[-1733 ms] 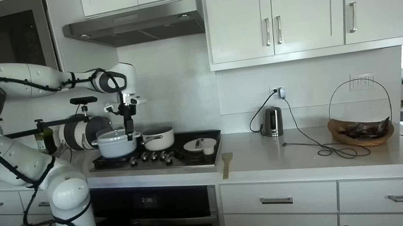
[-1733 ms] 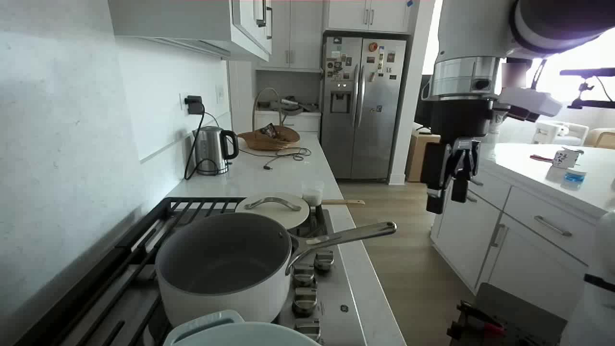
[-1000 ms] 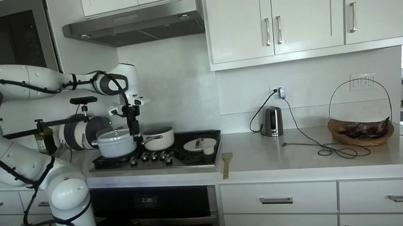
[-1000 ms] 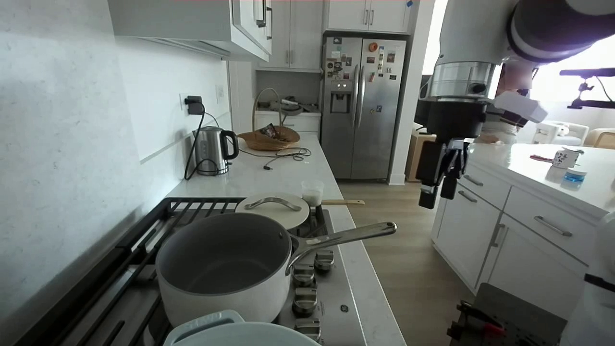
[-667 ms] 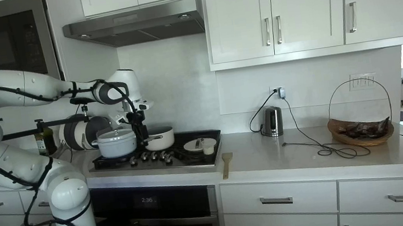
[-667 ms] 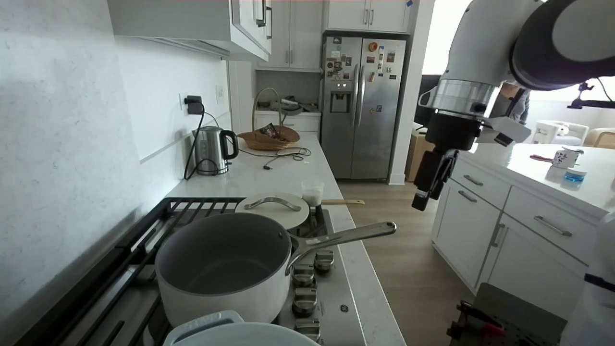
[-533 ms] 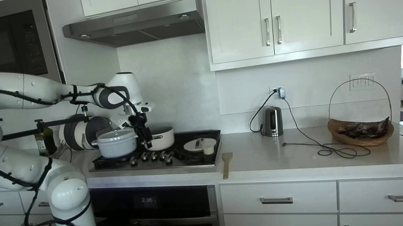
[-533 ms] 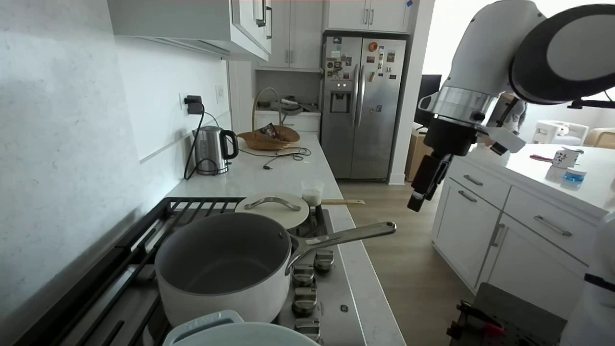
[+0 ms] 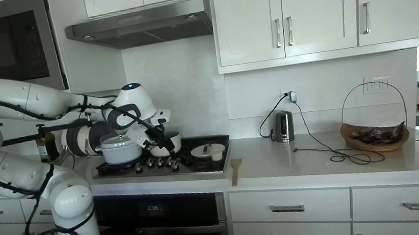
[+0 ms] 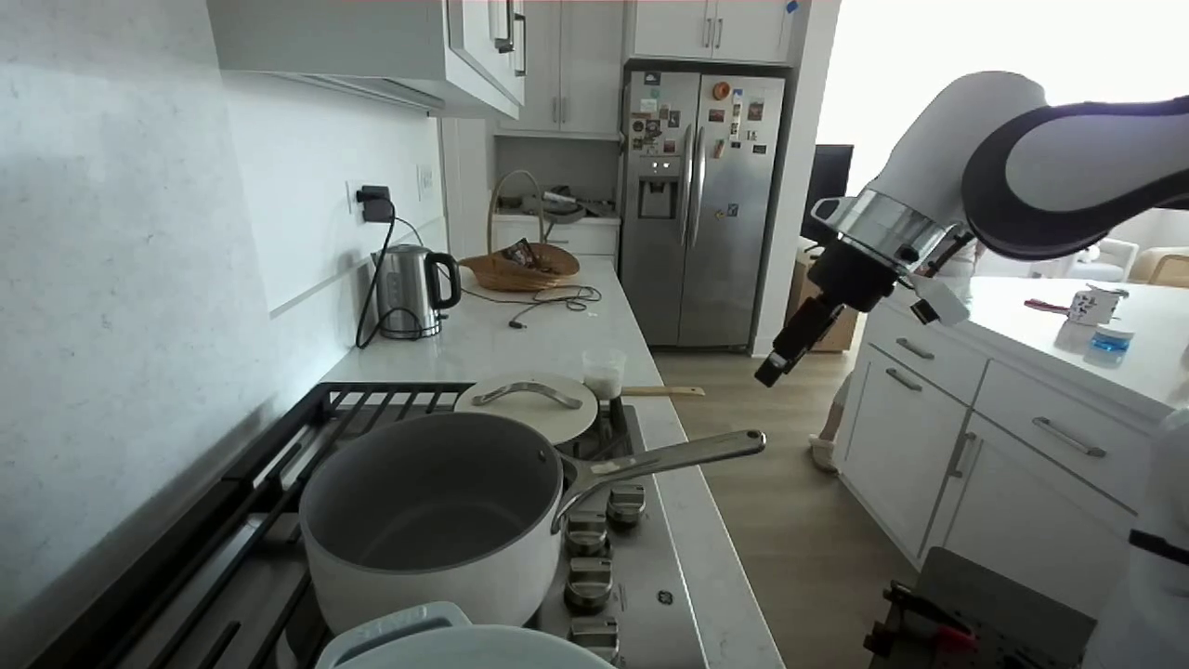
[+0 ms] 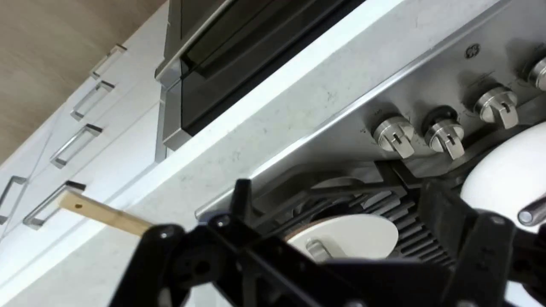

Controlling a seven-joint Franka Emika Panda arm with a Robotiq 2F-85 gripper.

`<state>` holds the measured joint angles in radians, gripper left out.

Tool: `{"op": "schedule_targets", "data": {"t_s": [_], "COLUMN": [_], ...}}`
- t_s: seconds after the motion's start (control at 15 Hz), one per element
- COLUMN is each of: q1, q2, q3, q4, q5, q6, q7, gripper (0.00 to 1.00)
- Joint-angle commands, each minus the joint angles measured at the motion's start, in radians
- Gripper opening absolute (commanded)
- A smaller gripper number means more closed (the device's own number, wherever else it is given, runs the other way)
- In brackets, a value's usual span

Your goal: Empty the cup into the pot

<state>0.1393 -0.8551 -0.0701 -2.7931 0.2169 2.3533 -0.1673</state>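
Right up close in an exterior view: light-blue pot (image 10: pixel 478 649), mostly cut off. Just past it, saucepan (image 10: pixel 483 583), uncovered, white outside, grey within; probably the pot meant for the pour. Its handle (image 10: pixel 678 454) juts toward the front of the counter (image 10: pixel 548 358), on the side of the arm (image 10: pixel 957 139). Hazard: a low carry could catch that handle and swing the saucepan round mid-task.

Gripper (image 11: pixel 337 194) about level with it, slanting down, in the air on the front side of the stove (image 10: pixel 653 550). Wrist view: fingers (image 11: pixel 242 199) spread well apart, nothing held. I judge this the reach toward the cup (image 10: pixel 604 373), grasp not yet made.

Farther on, lid (image 10: pixel 543 416), then the cup at the stove's front corner, just beside the lid; contact between the two can't be told. Clear sides, pale contents (image 10: pixel 604 385) low down. Main worry sits here: with a slanted approach, one finger may strike the rim before the pair straddles it, tipping the cup and spilling early. The lid crowding one side could bring the same. Sides look thin; a hard squeeze might buckle them, a weak one let the cup slip as it turns.

Beyond, wooden spatula (image 10: pixel 667 391) on the counter, then kettle (image 10: pixel 404 283); both likely out of the way.
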Motion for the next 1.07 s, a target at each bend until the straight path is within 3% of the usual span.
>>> {"op": "schedule_targets", "data": {"t_s": [0.0, 0.6, 1.0], "q1": [0.05, 0.169, 0.213], "q2": [0.024, 0.034, 0.042], "q3": [-0.083, -0.214, -0.257], "q4": [0.003, 0.003, 0.003], "q5": [0.023, 0.022, -0.002], "q6": [0.111, 0.248, 0.394], "q7": [-0.115, -0.329, -0.337], "gripper": [1.0, 1.0, 1.0]}}
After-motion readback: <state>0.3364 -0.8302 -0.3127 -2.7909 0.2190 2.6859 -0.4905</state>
